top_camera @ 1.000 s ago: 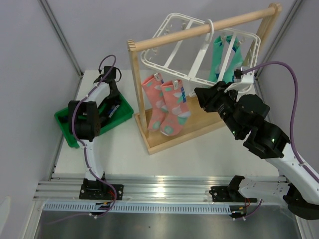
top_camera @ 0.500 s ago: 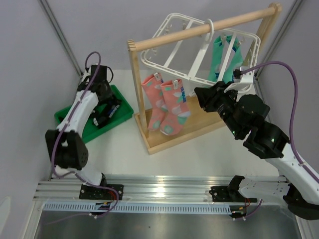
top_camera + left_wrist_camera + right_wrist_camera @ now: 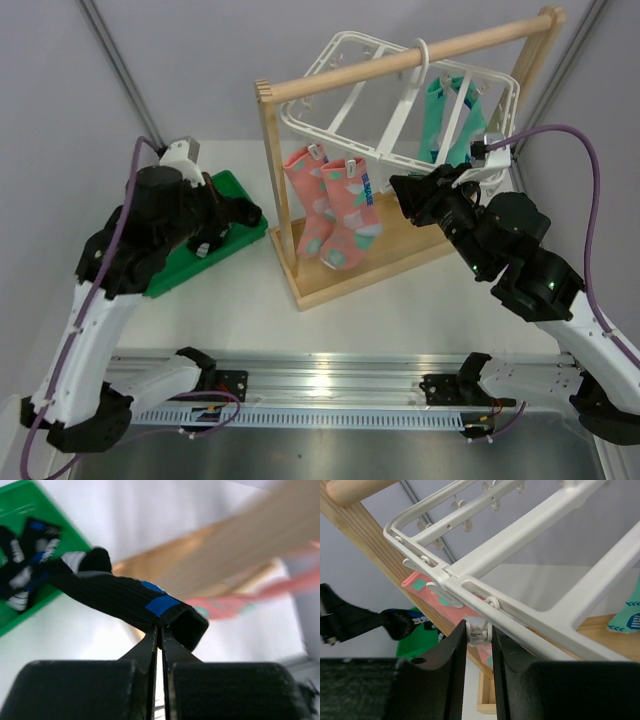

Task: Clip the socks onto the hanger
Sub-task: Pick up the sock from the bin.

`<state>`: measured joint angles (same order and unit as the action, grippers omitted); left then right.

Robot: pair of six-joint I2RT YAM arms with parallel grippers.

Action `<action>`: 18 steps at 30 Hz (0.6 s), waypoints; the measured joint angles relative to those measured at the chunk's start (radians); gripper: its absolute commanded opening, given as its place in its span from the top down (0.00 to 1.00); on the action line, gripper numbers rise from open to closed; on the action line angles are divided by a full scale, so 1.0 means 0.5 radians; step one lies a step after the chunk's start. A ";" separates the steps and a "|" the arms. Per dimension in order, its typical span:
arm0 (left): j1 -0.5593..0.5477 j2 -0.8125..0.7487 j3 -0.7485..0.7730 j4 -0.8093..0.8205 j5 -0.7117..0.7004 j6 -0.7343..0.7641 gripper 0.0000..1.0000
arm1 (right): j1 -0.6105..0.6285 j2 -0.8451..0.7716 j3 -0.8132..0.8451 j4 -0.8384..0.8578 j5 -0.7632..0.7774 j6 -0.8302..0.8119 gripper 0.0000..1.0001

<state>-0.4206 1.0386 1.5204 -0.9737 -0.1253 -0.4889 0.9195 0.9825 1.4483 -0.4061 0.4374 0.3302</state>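
Note:
My left gripper (image 3: 160,628) is shut on the cuff of a black sock (image 3: 120,596) with a blue patch. It holds the sock in the air, above the right end of the green tray (image 3: 176,266) and left of the rack. A second black sock (image 3: 19,578) lies in the tray. Two salmon-pink socks (image 3: 336,212) hang clipped to the white hanger (image 3: 400,104). My right gripper (image 3: 479,631) is shut on a small white clip (image 3: 479,629) at the hanger's lower edge, next to the pink socks. In the right wrist view the held black sock (image 3: 395,623) shows at far left.
The hanger hangs by its hook from the rod of a light wooden rack (image 3: 276,180) on a wooden base. Teal-green socks (image 3: 447,118) hang at the hanger's far right. Grey walls close in the table on both sides and behind.
The left arm has swung up out of the tray and moved right toward the rack, jaws now shut on a black sock. The right arm has stayed on the clip.

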 measured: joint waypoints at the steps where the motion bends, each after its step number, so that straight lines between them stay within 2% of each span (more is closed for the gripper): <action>1: -0.052 -0.049 0.046 -0.036 0.039 0.001 0.99 | -0.002 -0.002 0.000 0.003 -0.008 -0.005 1.00; 5: -0.173 -0.195 0.259 -0.142 0.127 0.002 0.99 | -0.002 -0.002 -0.001 0.018 -0.028 -0.021 1.00; 11: -0.180 -0.304 0.555 -0.172 0.249 0.027 0.99 | -0.004 -0.010 -0.002 0.027 -0.047 -0.023 1.00; 15: -0.212 -0.298 0.607 -0.076 0.534 0.024 0.99 | -0.007 -0.018 -0.002 0.034 -0.068 -0.025 1.00; 18: -0.337 -0.240 0.581 -0.023 0.665 0.014 0.99 | -0.010 -0.024 -0.002 0.043 -0.087 -0.031 1.00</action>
<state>-0.5892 0.9184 1.8107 -0.9852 0.2070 -0.4820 0.9146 0.9707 1.4475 -0.3847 0.3939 0.3145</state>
